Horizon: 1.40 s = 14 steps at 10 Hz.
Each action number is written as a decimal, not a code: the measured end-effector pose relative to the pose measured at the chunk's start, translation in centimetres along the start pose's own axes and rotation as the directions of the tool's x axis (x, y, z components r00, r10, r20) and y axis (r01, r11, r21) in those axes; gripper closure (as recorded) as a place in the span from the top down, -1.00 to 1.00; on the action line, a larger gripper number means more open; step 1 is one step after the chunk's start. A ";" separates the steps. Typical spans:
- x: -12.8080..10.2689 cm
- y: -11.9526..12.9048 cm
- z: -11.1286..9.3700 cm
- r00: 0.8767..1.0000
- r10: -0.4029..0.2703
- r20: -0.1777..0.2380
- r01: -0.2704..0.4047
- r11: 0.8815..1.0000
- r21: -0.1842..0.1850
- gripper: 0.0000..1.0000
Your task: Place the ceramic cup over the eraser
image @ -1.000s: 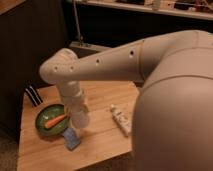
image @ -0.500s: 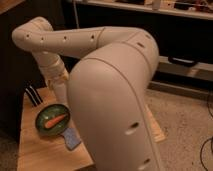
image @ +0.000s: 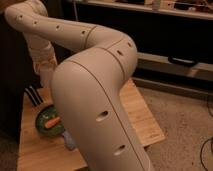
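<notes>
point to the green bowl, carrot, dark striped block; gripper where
round green bowl (image: 38, 123), camera view, left rim
orange carrot (image: 51, 121), camera view, its middle
dark striped rectangular eraser (image: 34, 95), camera view, its middle
gripper: hidden behind the pale robot arm (image: 95, 95)

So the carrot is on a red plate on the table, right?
No, the plate is green, not red. The camera view shows the carrot on it, on the table. The shut gripper is hidden behind the arm.
</notes>
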<state>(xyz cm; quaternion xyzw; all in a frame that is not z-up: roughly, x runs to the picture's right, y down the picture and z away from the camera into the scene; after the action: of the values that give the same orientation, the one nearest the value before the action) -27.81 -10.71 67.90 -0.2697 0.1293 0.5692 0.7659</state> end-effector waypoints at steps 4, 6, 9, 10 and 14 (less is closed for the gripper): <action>-1.4 1.0 -0.2 0.999 -0.042 0.030 0.043 0.997 -0.056 -1.00; -1.3 1.3 -0.2 0.999 -0.046 0.028 0.048 0.997 -0.058 -1.00; -1.3 1.2 -0.2 0.999 -0.045 0.028 0.046 0.997 -0.058 -1.00; -1.3 1.4 -0.1 0.999 -0.047 0.028 0.048 0.997 -0.058 -1.00; -2.8 4.2 2.2 0.994 -0.101 0.029 0.103 0.991 -0.081 -1.00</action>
<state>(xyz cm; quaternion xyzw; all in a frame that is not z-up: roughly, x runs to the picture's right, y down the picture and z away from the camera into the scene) -32.91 -10.80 69.98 -0.3003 0.0824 0.5374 0.7837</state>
